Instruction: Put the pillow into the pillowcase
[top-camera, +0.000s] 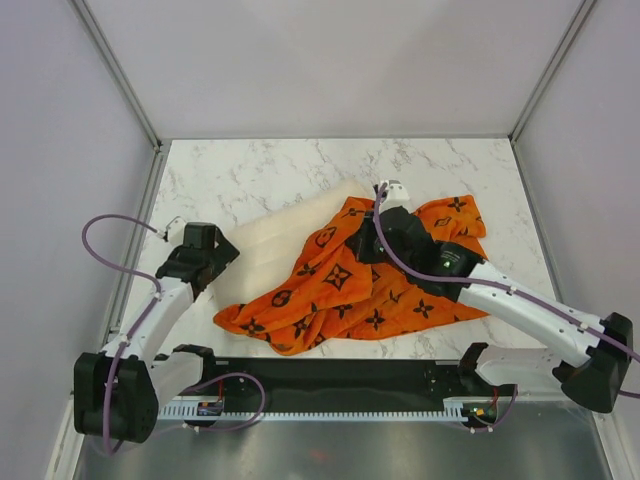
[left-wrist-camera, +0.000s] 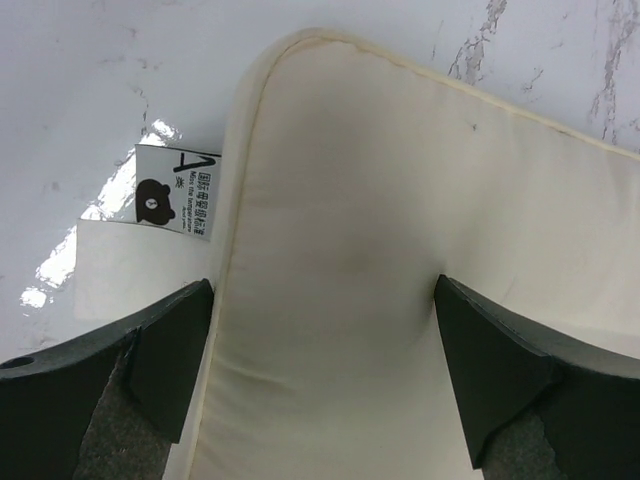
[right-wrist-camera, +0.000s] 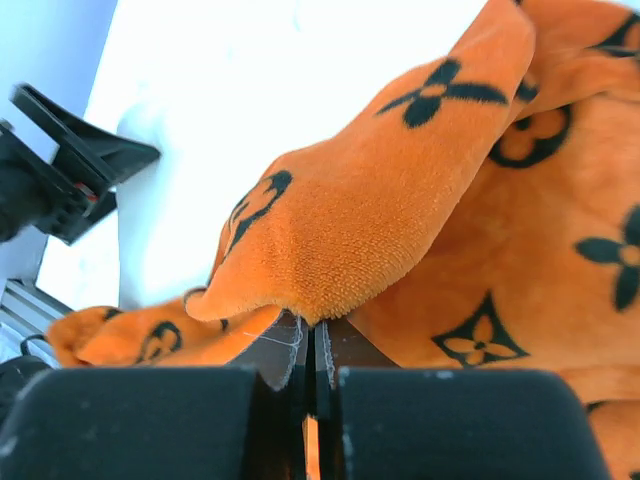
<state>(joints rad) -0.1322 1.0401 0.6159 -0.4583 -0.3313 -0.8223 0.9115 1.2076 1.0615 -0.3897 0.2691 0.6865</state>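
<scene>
Between the left gripper's (left-wrist-camera: 322, 288) wide-spread fingers lies the pillow (left-wrist-camera: 400, 180), a smooth cream corner with a piped seam. A printed label (left-wrist-camera: 178, 200) sits just to its left, unreadable from above. The right gripper (right-wrist-camera: 312, 338) is pinched tight on a fold of the plush orange pillowcase (right-wrist-camera: 380, 230), which drapes just ahead.

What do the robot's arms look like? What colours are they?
The left arm and right arm are white tubes with chunky black joints. A thin purple cable loops along each. The left gripper and right gripper are black, with two fingers each.
</scene>
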